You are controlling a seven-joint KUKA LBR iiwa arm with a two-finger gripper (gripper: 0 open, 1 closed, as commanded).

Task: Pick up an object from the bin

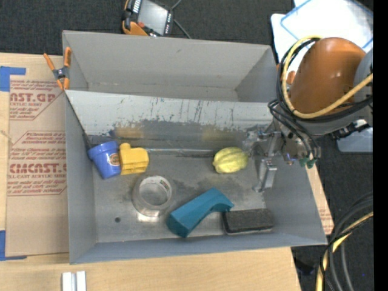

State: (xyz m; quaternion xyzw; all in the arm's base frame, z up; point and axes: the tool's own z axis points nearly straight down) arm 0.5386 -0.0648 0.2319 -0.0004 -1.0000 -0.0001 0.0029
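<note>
The gripper [265, 173] hangs low inside the grey bin [182, 65], close to the wall on the view's right; whether it is spread or closed cannot be told, and nothing shows held in it. The nearest thing is a yellow ridged lemon-like fruit [230, 160], just beside it toward the bin's middle. A likely good grasp centres over the fruit's rounded body and closes across its narrow width, since it may roll. The floor around the fruit is bare. A teal wedge [197, 212] and a black block [247, 221] lie nearer the front wall, a clear ring [153, 194] beyond.
</note>
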